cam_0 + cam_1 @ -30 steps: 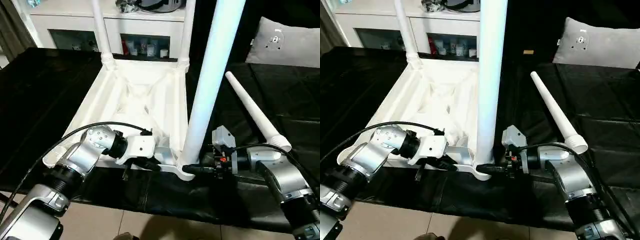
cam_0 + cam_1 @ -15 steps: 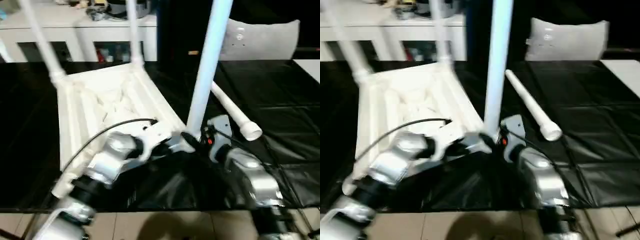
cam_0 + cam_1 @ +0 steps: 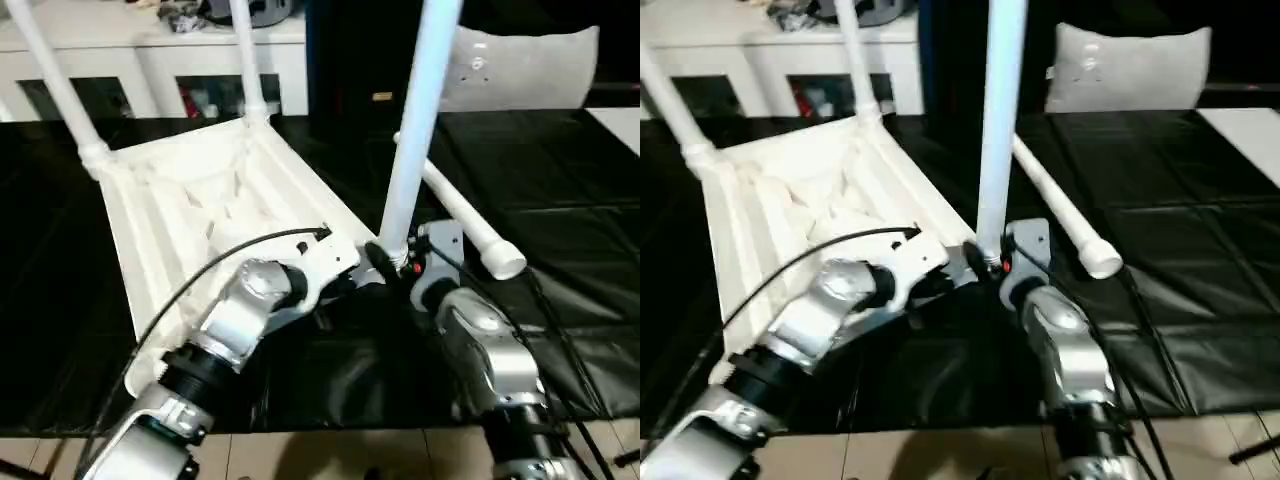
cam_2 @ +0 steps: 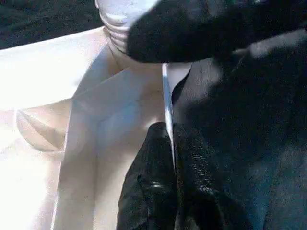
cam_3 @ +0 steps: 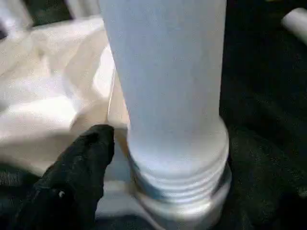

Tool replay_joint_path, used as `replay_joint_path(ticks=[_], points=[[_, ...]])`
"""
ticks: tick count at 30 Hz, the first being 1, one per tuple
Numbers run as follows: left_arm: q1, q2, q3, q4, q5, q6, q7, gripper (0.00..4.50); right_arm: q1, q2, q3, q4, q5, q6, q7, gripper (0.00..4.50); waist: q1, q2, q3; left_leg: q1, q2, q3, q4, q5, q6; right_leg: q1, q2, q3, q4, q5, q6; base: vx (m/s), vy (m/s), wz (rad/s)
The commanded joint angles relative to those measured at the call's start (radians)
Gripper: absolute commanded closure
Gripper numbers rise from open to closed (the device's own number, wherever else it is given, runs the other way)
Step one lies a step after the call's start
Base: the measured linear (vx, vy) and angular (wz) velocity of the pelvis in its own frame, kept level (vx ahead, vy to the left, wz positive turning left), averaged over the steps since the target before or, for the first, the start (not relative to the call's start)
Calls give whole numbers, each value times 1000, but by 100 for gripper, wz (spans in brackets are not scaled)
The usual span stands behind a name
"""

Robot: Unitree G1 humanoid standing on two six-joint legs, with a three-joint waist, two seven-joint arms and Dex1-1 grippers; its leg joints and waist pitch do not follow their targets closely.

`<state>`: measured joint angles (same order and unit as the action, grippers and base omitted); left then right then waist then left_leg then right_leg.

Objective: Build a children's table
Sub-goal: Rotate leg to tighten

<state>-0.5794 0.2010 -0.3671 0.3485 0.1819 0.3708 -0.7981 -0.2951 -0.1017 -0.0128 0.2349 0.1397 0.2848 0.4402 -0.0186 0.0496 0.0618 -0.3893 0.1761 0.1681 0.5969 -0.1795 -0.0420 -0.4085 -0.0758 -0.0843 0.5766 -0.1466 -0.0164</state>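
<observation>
The children's table top (image 3: 200, 210) lies upside down on black cloth, ribbed underside up. Two legs (image 3: 60, 90) (image 3: 245, 60) stand at its far corners. A third leg (image 3: 415, 140) stands upright in the near right corner socket. A loose leg (image 3: 460, 215) lies on the cloth to the right. My left gripper (image 3: 345, 285) is shut on the top's thin near rim (image 4: 167, 105). My right gripper (image 3: 385, 258) sits open around the upright leg's threaded base (image 5: 177, 163). One finger (image 5: 84, 167) stands just beside that base, and the leg hides the other.
A white cabinet (image 3: 150, 50) with glass-fronted shelves runs along the back. A grey cushion (image 3: 520, 65) leans at the back right. The black cloth (image 3: 560, 180) reaches the work surface's near edge, with tiled floor (image 3: 300, 455) below.
The camera has swung, so the whole picture has shifted. The table top's far end now angles to the left. My right gripper has eased off the upright leg's base. The left grip is unchanged.
</observation>
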Motion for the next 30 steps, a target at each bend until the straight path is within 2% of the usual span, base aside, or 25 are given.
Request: replay_joint_path(ticks=[1, 2, 3, 4, 5, 8, 9, 10, 12, 13, 14, 15, 16, 17, 18, 20, 21, 27, 29, 30], points=[[-31, 16, 7, -29, -12, -67, -20, 450, 10, -7, 29, -26, 19, -10, 52, 26, 11, 2, -84, 10, 45, -15, -60, -154, 110, 64, -67, 44, -56, -147, -242, 0, 0, 0], [-27, 44, -3, -18, -21, -112, -64, 450, 18, -42, 31, -40, 30, -20, 107, 21, 14, 3, -82, 12, 45, -16, -61, -170, 110, 64, -67, 43, -59, -168, -242, 0, 0, 0], [-25, 58, -6, -13, -25, -129, -84, 450, 21, -61, 32, -47, 36, -25, 136, 21, 14, -4, -81, 11, 45, -14, -62, -181, 111, 65, -66, 43, -62, -183, -237, 0, 0, 0], [-19, 91, -15, -4, -40, -185, -144, 450, 26, -105, 37, -60, 49, -34, 206, 10, 17, -2, -81, 13, 46, -15, -63, -188, 106, 65, -67, 44, -60, -195, -235, 0, 0, 0], [-12, 130, -28, 4, -53, -234, -216, 450, 27, -155, 42, -69, 60, -46, 284, 10, 24, -1, -79, 17, 48, -14, -65, -220, 96, 63, -69, 45, -64, -247, -221, 0, 0, 0], [-10, 181, -49, 21, -52, -306, -290, 450, 20, -212, 58, -68, 54, -72, 365, 10, 32, 2, -74, 27, 52, -13, -69, -266, 76, 52, -67, 46, -69, -297, -208, 0, 0, 0], [-10, 195, -51, 25, -60, -315, -321, 450, 12, -239, 69, -62, 52, -84, 406, 10, 35, 0, -71, 29, 51, -11, -69, -286, 65, 51, -68, 48, -72, -322, -205, 0, 0, 0], [-9, 205, -51, 24, -69, -316, -348, 450, 5, -264, 83, -58, 47, -98, 446, 10, 40, 0, -73, 28, 52, -13, -71, -285, 56, 55, -70, 48, -70, -331, -203, 0, 0, 0], [-11, 221, -57, 29, -84, -330, -396, 450, -7, -309, 110, -49, 45, -123, 525, 10, 52, 3, -75, 35, 54, -11, -70, -280, 50, 50, -69, 49, -68, -317, -207, 0, 0, 0], [-12, 224, -59, 33, -87, -335, -403, 450, -9, -316, 115, -48, 47, -126, 540, 10, 54, -1, -75, 32, 53, -10, -70, -271, 53, 53, -69, 49, -66, -303, -213, 0, 0, 0], [-14, 230, -64, 39, -90, -349, -421, 450, -11, -332, 126, -49, 55, -126, 581, 10, 56, 0, -75, 31, 55, -10, -70, -269, 54, 54, -70, 50, -64, -298, -215, 0, 0, 0], [-20, 246, -76, 58, -99, -393, -466, 450, -20, -365, 153, -48, 72, -130, 666, 10, 59, -3, -76, 31, 55, -9, -68, -263, 57, 54, -70, 50, -63, -287, -217, 0, 0, 0], [-22, 254, -82, 65, -102, -410, -486, 450, -25, -374, 164, -45, 74, -136, 694, 10, 63, -2, -78, 27, 54, -11, -68, -253, 64, 59, -70, 48, -59, -272, -221, 0, 0, 0], [-25, 261, -88, 68, -103, -423, -502, 450, -31, -379, 172, -40, 75, -139, 713, 10, 65, -2, -78, 25, 54, -8, -67, -247, 70, 58, -70, 49, -58, -267, -222, 0, 0, 0], [-28, 264, -91, 75, -103, -436, -517, 450, -39, -382, 178, -30, 73, -143, 734, 10, 65, -11, -78, 25, 54, -8, -66, -242, 74, 58, -71, 49, -59, -267, -223, 0, 0, 0], [-34, 267, -98, 82, -102, -453, -538, 450, -54, -385, 191, -13, 67, -146, 762, 10, 71, -6, -79, 27, 55, -7, -65, -234, 74, 56, -73, 49, -59, -280, -224, 0, 0, 0], [-37, 268, -100, 83, -101, -460, -549, 450, -62, -387, 201, -4, 65, -148, 775, 26, 74, -10, -79, 26, 55, -8, -65, -226, 74, 57, -73, 48, -57, -284, -224, 0, 0, 0], [-51, 268, -109, 99, -98, -492, -572, 450, -95, -379, 229, 38, 67, -154, 807, 69, 76, -9, -80, 26, 57, -8, -66, -227, 64, 57, -73, 48, -57, -294, -220, 0, 0, 0], [-57, 267, -110, 112, -98, -505, -577, 450, -99, -376, 233, 45, 68, -149, 823, 98, 76, -14, -80, 24, 55, -8, -65, -224, 66, 58, -73, 47, -56, -300, -218, 0, 0, 0], [-60, 265, -110, 119, -98, -511, -579, 450, -100, -375, 235, 47, 70, -146, 831, 98, 77, -13, -80, 25, 55, -8, -64, -220, 66, 58, -74, 48, -57, -299, -217, 0, 0, 0]])
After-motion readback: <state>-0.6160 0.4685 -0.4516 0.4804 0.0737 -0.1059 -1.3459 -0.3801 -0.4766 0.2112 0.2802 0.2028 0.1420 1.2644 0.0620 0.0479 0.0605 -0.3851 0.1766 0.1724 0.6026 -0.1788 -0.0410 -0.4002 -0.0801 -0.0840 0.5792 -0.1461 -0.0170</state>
